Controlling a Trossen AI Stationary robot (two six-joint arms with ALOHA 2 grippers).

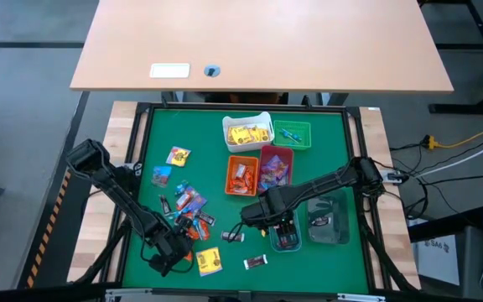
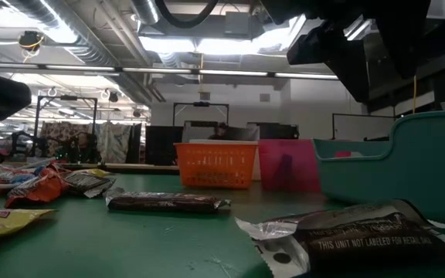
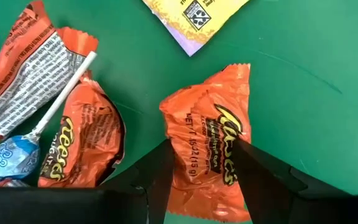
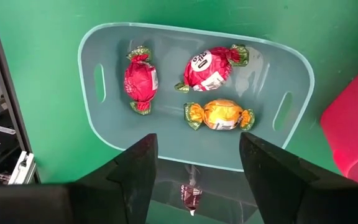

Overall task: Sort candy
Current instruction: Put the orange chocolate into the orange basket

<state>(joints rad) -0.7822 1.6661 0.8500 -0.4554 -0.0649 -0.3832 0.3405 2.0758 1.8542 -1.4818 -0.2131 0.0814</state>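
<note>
clear bin, 3 sweets, maybe more

A white bin, a green bin, an orange bin and a red bin are sitting clustered on the green mat, beyond two clear bins.

Glossy crinkled foil candy — matt green table mat — translucent plastic bin

An orange crinkled-foil peanut-butter-cup packet lies flat between the left jaws, a matching orange packet and a blue-wrapped lollipop just beside them, while two red twist-wrapped sweets and one orange-gold sweet lie ahead of the right jaws.
</note>
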